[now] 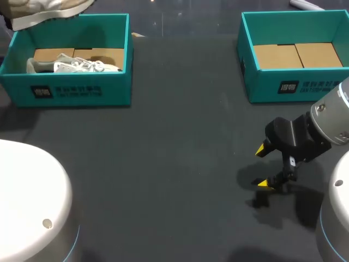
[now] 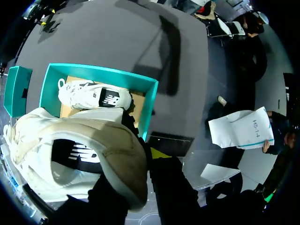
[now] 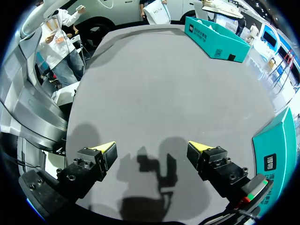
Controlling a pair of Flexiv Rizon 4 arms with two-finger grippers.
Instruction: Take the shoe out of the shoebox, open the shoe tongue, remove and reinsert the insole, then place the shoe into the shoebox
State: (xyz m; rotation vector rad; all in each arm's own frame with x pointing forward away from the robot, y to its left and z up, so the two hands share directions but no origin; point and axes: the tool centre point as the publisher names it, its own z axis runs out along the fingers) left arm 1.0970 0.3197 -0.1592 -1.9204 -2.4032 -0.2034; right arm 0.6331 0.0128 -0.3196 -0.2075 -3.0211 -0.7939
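A white and beige shoe fills the space at my left gripper, which is shut on it; only one yellow fingertip shows beside the shoe. The shoe hangs above the left teal shoebox, and its edge shows over the box's back corner. A second white shoe lies inside that box on brown cardboard. My right gripper hovers low over the dark table at the right, open and empty, its fingers spread wide over its own shadow.
A second teal shoebox with only cardboard inside stands at the back right, just behind my right gripper. Dark tabletop stretches between the two boxes.
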